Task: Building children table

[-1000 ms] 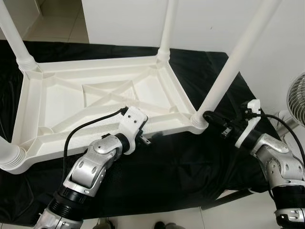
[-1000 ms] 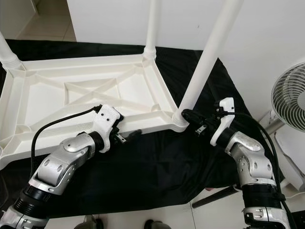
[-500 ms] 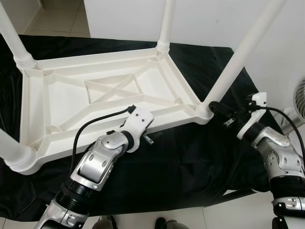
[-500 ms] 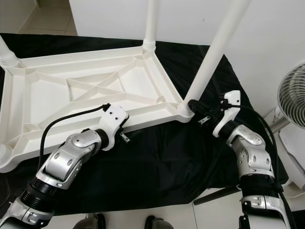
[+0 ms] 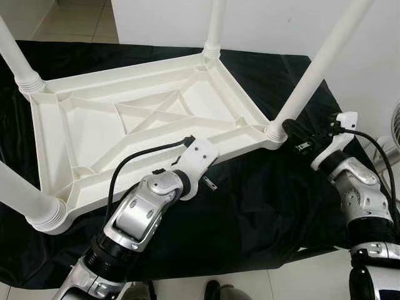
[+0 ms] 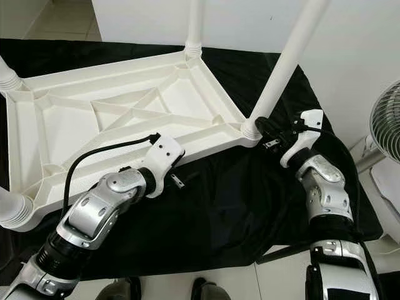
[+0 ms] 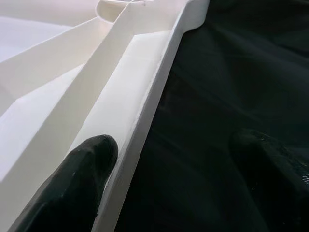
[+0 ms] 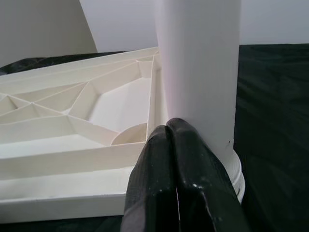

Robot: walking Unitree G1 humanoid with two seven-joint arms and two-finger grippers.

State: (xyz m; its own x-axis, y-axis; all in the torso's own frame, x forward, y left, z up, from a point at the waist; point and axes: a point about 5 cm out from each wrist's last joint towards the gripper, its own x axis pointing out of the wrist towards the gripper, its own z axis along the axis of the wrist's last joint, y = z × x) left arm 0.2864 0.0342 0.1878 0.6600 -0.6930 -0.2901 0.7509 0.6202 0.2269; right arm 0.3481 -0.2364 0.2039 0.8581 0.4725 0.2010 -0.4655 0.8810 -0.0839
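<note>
A white plastic children's table (image 5: pixel 81 134) lies upside down on a black cloth (image 5: pixel 250 206), its legs pointing up. My left gripper (image 5: pixel 215 170) is open at the near rim. In the left wrist view (image 7: pixel 178 145) one finger (image 7: pixel 82 169) sits inside the rim and the other lies over the cloth. My right gripper (image 5: pixel 289 127) is shut, and its joined fingertips (image 8: pixel 169 128) press against the base of the near right leg (image 5: pixel 312 69).
A white wall rises close behind the table and to its right. A standing fan (image 6: pixel 387 119) is at the far right, beside my right arm. The cloth ends near the front, where pale floor tiles (image 5: pixel 281 281) begin.
The view has shifted and the near right corner now sits farther up and right. Both arms reach farther out, keeping their places at the rim and the leg base.
</note>
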